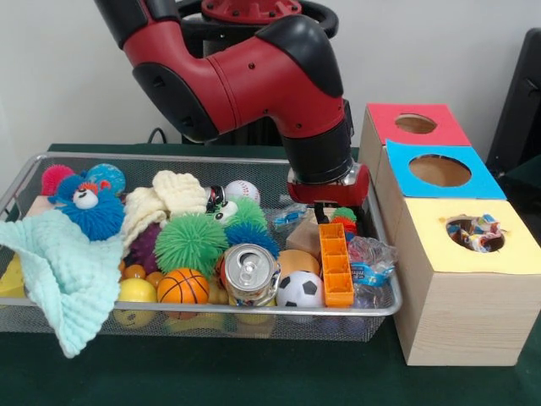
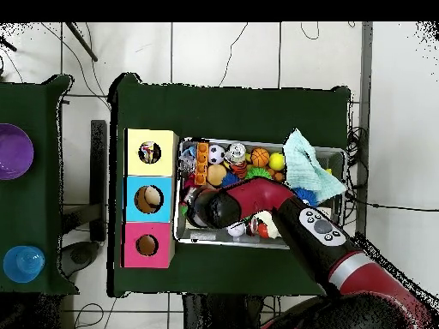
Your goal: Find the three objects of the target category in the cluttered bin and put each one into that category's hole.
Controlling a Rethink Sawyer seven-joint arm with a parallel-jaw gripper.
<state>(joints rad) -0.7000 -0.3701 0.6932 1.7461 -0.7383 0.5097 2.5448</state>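
Note:
A wire bin (image 1: 385, 306) is piled with toys: a basketball (image 1: 183, 286), a soccer ball (image 1: 300, 289), a baseball (image 1: 243, 191), a green spiky ball (image 1: 191, 243), a drink can (image 1: 250, 272), an orange block (image 1: 336, 264) and a clear wrapper (image 1: 370, 260). My gripper (image 1: 325, 210) is lowered into the bin's right rear part, just behind the orange block, which hides its tips. Beside the bin stands a wooden box with a red-topped hole (image 1: 416, 123), a blue-topped hole (image 1: 439, 170) and a yellow-topped hole (image 1: 473, 233) that shows colourful wrappers inside.
A pale green cloth (image 1: 63, 275) hangs over the bin's left front rim. A blue fuzzy toy (image 1: 89, 203) and a cream knitted cloth (image 1: 165, 199) lie at the left rear. From above, my arm (image 2: 257, 201) covers the bin's end next to the box (image 2: 129, 199).

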